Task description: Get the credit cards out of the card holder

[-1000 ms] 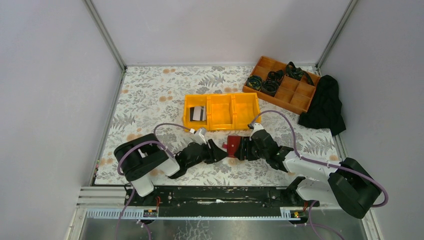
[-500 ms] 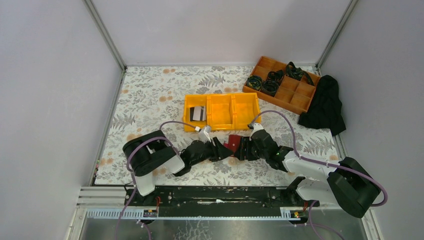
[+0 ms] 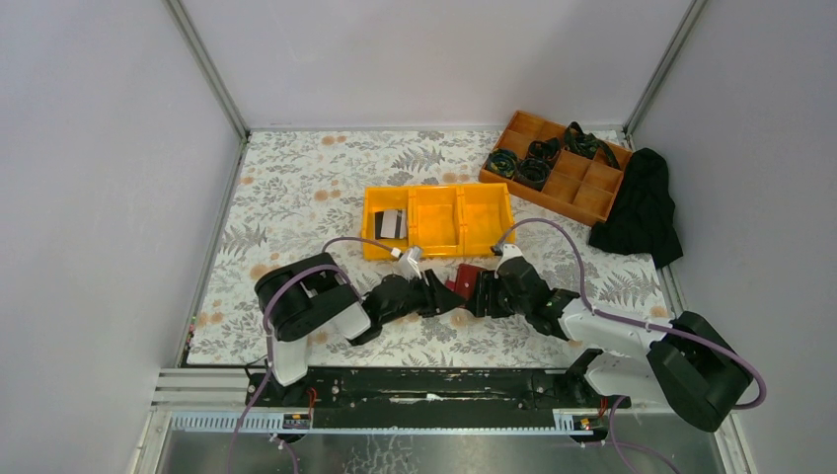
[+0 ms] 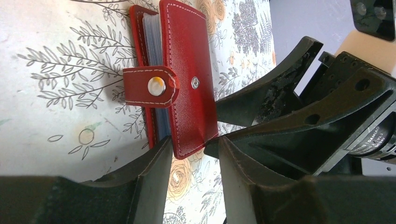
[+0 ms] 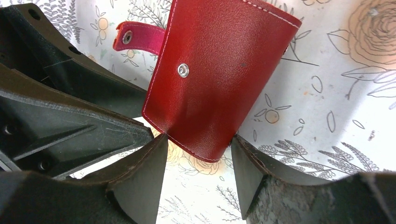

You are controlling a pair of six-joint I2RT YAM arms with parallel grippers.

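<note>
The red card holder (image 3: 461,279) lies on the floral table between my two grippers. Its snap strap (image 4: 150,87) is undone and the front cover (image 4: 187,70) stands a little off the blue-grey sleeves (image 4: 152,46). My right gripper (image 3: 478,293) is part open at the holder (image 5: 219,79), its fingertips (image 5: 156,149) on both sides of one end. My left gripper (image 4: 194,142) is open, with a corner of the cover's same end just between its tips. A grey-white and black credit card (image 3: 391,225) lies in the yellow bin. No card can be made out inside the holder.
The yellow three-compartment bin (image 3: 434,251) stands just behind the holder. An orange divided tray (image 3: 582,193) with black coiled things sits at the back right, next to a black cloth (image 3: 642,207). Grey walls close in three sides.
My left arm has swung right, bringing its gripper onto the holder's near end, and its jaws have narrowed slightly. The right gripper has stayed put, while the holder has shifted slightly right and turned.
</note>
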